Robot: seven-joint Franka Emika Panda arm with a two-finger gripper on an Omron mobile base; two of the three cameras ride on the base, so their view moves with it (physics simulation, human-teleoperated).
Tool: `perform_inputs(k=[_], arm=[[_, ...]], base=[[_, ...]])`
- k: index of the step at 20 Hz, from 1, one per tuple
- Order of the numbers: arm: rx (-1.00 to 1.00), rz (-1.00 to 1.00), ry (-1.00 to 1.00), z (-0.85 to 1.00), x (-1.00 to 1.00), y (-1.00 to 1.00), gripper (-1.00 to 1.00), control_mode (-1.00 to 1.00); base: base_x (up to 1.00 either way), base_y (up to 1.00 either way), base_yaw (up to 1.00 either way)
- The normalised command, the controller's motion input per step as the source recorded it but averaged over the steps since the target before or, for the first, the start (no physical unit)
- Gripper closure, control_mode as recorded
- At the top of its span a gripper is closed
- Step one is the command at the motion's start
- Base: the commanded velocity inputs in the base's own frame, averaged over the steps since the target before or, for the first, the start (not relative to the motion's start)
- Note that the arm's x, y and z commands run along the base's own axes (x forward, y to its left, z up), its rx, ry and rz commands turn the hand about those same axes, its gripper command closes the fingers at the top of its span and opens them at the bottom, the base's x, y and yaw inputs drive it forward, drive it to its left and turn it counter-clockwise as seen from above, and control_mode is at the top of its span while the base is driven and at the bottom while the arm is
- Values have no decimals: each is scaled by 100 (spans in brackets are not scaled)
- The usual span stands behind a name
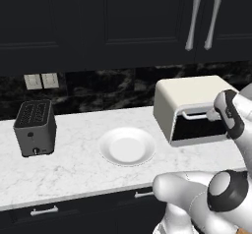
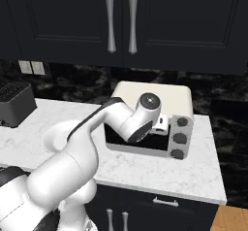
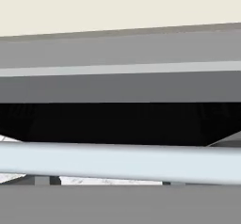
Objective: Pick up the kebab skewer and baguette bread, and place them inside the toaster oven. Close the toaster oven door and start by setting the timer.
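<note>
Left base view: the cream toaster oven [image 1: 189, 100] is sitting at the right of the frame on the white marble counter [image 1: 74, 169], its dark glass door [image 1: 199, 130] facing the lower right. The white arm is rising from the lower right corner and its wrist is covering the right end of the silver bar handle [image 1: 194, 114]. An empty white plate [image 1: 128, 147] is lying at centre, well apart from the oven, and a dark grey slot toaster [image 1: 34, 127] is standing at the left. Open counter is lying between these three and along the front edge.

Right base view: the arm is crossing from the lower left and hiding most of the door [image 2: 145, 145]. This view is showing what the other is not: three dark knobs [image 2: 180, 138] stacked on the oven's [image 2: 155, 93] right panel, and bare counter [image 2: 193, 176] running to the right edge.

Hand view: the handle [image 3: 117, 162] is stretching as a pale bar across the lower frame, very close, with the dark glass [image 3: 117, 122] above it and the cream frame [image 3: 117, 4] along the top. The gripper's jaws are standing spread wide; whether they are touching the handle cannot be told.
</note>
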Motion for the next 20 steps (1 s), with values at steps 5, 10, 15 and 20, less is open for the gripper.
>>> perform_inputs(k=[5, 10, 15, 20], arm=[[11, 0, 15, -19, 36, 0, -100, -100], [12, 0, 15, -20, 18, 0, -100, -100], [12, 0, 12, -23, 15, 0, -100, -100], [13, 0, 7, -26, -14, 0, -100, -100]], base=[[0, 0, 0], [0, 0, 0], [0, 0, 0], [0, 0, 0]])
